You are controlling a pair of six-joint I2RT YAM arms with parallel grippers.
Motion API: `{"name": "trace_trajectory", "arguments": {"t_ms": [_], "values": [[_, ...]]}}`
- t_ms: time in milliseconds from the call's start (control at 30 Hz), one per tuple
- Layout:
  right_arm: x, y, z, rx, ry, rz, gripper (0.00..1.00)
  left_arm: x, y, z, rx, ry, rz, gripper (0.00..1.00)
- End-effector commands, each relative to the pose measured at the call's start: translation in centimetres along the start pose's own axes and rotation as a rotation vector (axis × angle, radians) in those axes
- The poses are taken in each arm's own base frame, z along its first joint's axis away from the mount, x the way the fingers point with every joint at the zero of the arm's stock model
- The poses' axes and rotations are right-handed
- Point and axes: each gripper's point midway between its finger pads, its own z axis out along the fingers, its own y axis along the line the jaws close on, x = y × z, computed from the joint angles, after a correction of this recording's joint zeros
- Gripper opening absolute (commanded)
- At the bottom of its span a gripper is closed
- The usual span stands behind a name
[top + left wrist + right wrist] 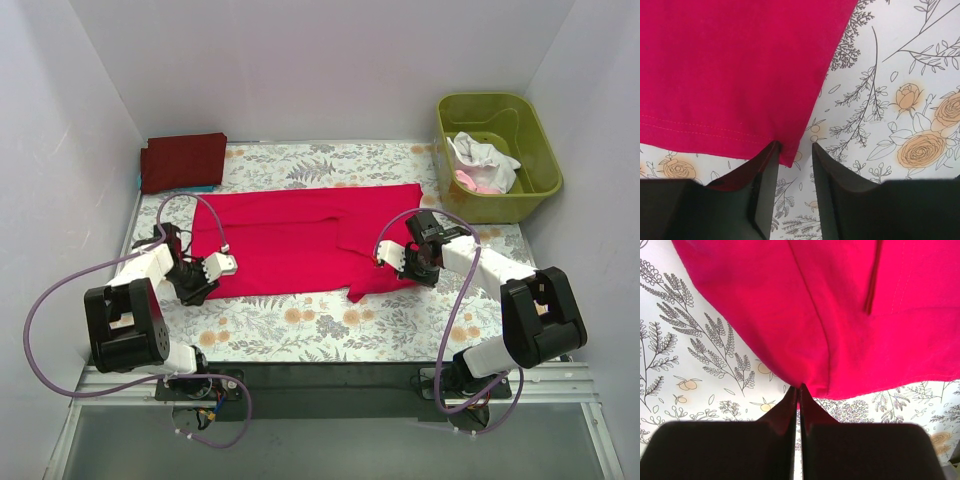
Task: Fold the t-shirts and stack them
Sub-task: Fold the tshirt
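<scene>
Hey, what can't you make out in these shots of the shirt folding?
Right wrist view: whether the right gripper pinches the red t-shirt; its shut jaws cover the contact.
Left wrist view: how far the hem runs behind one jaw of the left gripper.
Top view: how many garments are bunched in the green tub.

Cannot count the crumpled shirts (480,163) in the tub (495,208), nor see the red shirt (730,70) whole from either wrist.

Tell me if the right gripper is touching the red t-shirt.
Touching. The right wrist view shows the right gripper shut on the edge of the red t-shirt, with cloth creases running into its tips and no gap.
</scene>
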Motion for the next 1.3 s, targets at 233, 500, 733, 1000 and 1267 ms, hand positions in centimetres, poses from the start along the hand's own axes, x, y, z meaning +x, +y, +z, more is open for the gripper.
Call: {"name": "trace_trajectory", "arguments": {"t_ms": [233,500,733,1000,1267], "values": [[-0.4,0.1,-1.4,0.003,-0.028,0.009,0.01,0.7,-1.4,0.1,0.024,0.013,0.036,0.00],[0.5,1.7,-3.2,0.008,-0.040,0.011,0.01,0.1,-2.4,-2.8,0.025,-0.023,0.007,0.00],[1.9,3.3,-4.8,0.013,-0.032,0.000,0.01,0.2,-3.5,-4.9,0.041,-0.041,-0.007,0.00],[1.2,1.1,-6.2,0.015,-0.049,-0.009,0.01,-1.3,-0.2,-7.2,0.045,-0.106,-0.101,0.00],[-1.3,-3.5,-6.8,0.006,-0.083,-0.001,0.01,-3.1,4.4,-7.4,0.018,-0.171,-0.202,0.00]]}}
